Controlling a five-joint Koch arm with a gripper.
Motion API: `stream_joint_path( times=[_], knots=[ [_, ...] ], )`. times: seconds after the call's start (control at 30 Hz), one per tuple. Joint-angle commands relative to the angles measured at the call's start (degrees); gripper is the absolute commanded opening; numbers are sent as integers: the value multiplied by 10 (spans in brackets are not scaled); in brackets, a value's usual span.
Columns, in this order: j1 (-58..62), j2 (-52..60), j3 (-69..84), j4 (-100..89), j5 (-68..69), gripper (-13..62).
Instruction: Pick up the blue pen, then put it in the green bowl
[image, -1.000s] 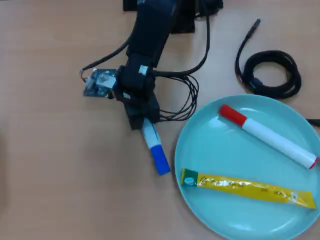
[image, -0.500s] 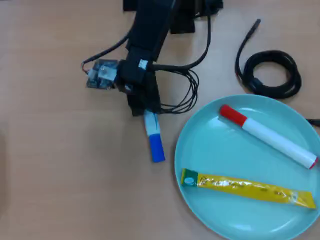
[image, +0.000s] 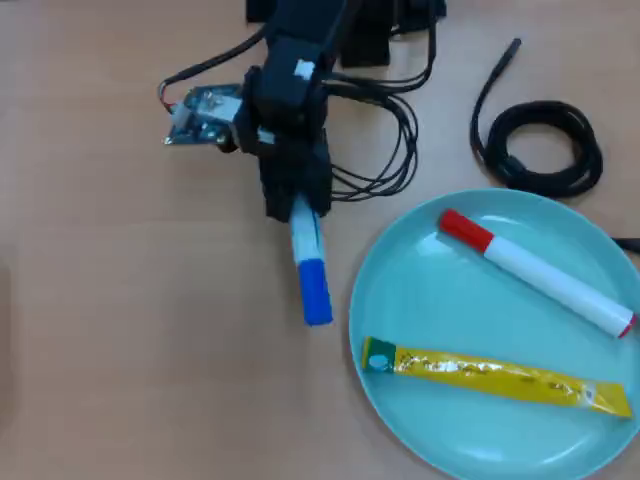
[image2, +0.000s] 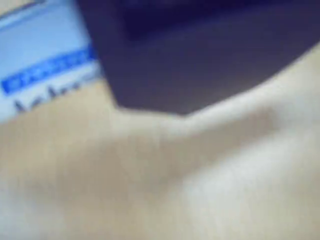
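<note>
In the overhead view the blue pen (image: 309, 262) sticks out of my black gripper (image: 297, 212), blue cap pointing toward the bottom of the view. The gripper is shut on the pen's white barrel, whose upper end is hidden under the jaws. The pen hangs over bare table just left of the green bowl (image: 430, 300), a wide pale teal dish at the lower right; its cap is a short gap from the bowl's left rim. The wrist view is blurred: the white barrel with its blue label (image2: 45, 75) shows at the upper left beside a dark jaw.
Inside the bowl lie a red-capped white marker (image: 535, 270) and a yellow sachet tube (image: 495, 375). A coiled black cable (image: 545, 145) rests beyond the bowl at the upper right. Loose wires (image: 385, 150) and a small circuit board (image: 200, 110) trail from the arm.
The gripper has swung with the pen, which now points nearly straight down the view instead of slanting right. The arm's wrist and circuit board have shifted up the view.
</note>
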Motion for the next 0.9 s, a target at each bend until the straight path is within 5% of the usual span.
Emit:
stream_joint_path(
  times=[0.0, 0.87],
  knots=[
    [-13, 52, -80, 12, -22, -71],
    [-199, 98, -125, -108, -197, -69]
  ],
)
